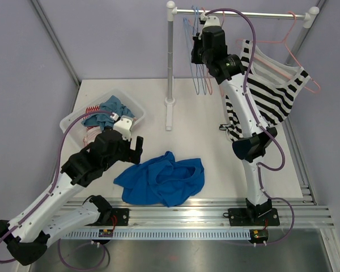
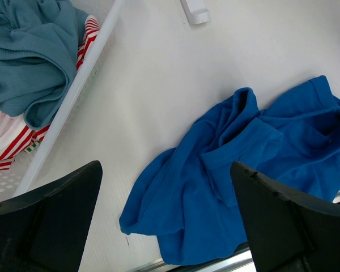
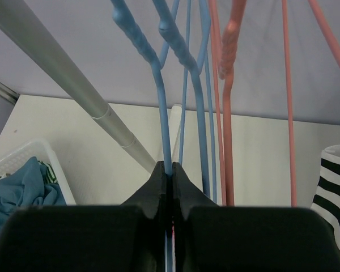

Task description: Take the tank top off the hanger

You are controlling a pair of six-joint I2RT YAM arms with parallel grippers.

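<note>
A blue tank top (image 1: 161,180) lies crumpled on the table near its front edge; it also shows in the left wrist view (image 2: 255,170). My left gripper (image 1: 137,148) is open and empty, just above and left of it (image 2: 165,187). My right gripper (image 1: 199,48) is up at the rail, shut on the wire of an empty blue hanger (image 3: 161,102) that hangs there (image 1: 196,79). A black-and-white striped tank top (image 1: 272,96) hangs on a pink hanger (image 1: 294,54) at the right end of the rail.
The rail (image 1: 243,14) stands on a white post (image 1: 170,62) at the back middle. A second blue hanger and pink hangers (image 3: 229,85) hang beside my right fingers. A white basket (image 1: 73,119) with teal and red-striped clothes sits at the left.
</note>
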